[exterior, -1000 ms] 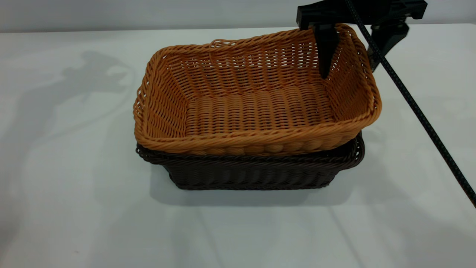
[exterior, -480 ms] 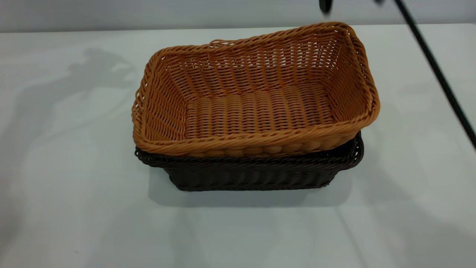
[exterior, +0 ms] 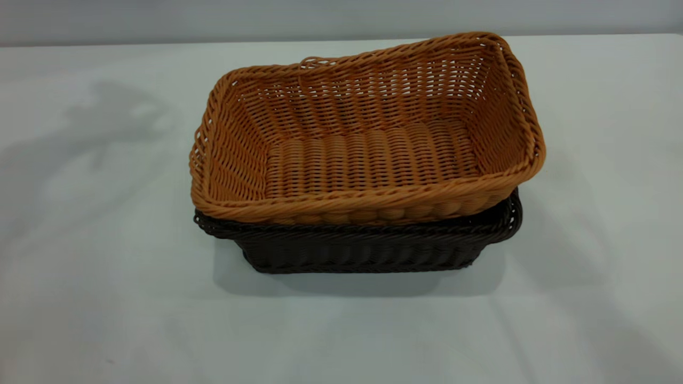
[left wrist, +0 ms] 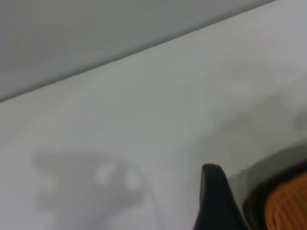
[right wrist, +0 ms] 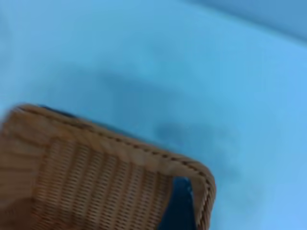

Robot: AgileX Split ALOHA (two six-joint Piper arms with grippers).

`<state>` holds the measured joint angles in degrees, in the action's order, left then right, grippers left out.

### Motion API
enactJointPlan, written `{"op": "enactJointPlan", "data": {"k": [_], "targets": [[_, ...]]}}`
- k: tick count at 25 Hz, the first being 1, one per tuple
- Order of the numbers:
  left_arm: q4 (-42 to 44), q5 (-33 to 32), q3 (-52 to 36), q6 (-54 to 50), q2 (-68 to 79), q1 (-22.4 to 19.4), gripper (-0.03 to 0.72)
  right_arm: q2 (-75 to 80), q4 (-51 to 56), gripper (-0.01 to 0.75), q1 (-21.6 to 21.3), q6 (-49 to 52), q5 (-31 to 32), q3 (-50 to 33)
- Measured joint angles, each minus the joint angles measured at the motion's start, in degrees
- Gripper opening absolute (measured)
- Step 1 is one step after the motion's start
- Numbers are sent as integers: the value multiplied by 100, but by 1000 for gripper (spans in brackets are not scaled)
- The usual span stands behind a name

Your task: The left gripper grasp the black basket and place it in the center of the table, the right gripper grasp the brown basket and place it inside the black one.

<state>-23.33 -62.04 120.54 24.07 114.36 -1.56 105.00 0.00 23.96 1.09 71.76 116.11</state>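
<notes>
The orange-brown brown basket (exterior: pixel 368 133) sits nested, tilted, inside the black basket (exterior: pixel 363 248); tool states cannot be told.

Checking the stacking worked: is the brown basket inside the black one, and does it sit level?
Inside, but tilted. The brown basket nests in the black basket, its right end riding higher.

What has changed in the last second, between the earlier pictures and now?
The right gripper, which straddled the far right rim of the brown basket with open fingers, rose up and left the exterior view, its cable too. The brown basket stays nested in the black basket on the table, its right side sitting higher. Neither basket moved.
</notes>
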Motion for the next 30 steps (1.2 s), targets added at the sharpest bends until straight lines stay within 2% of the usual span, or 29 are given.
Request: {"op": "enactJointPlan", "data": {"k": [3,9,13,17,20,30], "targets": [[347,-480,6,-548,-613,0,393,-767,147,570,0,-16,34,3],[689,-480,17,-1272,-1789,0,393,-2313,421,570,0,-31,80,-128],[1042,-480,17,-1762,-2364,0,393,-3269,502,570,0,-37,105,-866],[1082,-480,-214,-1956,-3045,0,393,-4185,532,570,0,-37,112,-2009],[1071,-480,-1039,-2047,-3840,0,393,-4853,643,570,0,-37,112,-2896],[1606,-480,-4952,-1794,-6716,0,393,-6818,936,570,0,-40,45,-5234]]}}
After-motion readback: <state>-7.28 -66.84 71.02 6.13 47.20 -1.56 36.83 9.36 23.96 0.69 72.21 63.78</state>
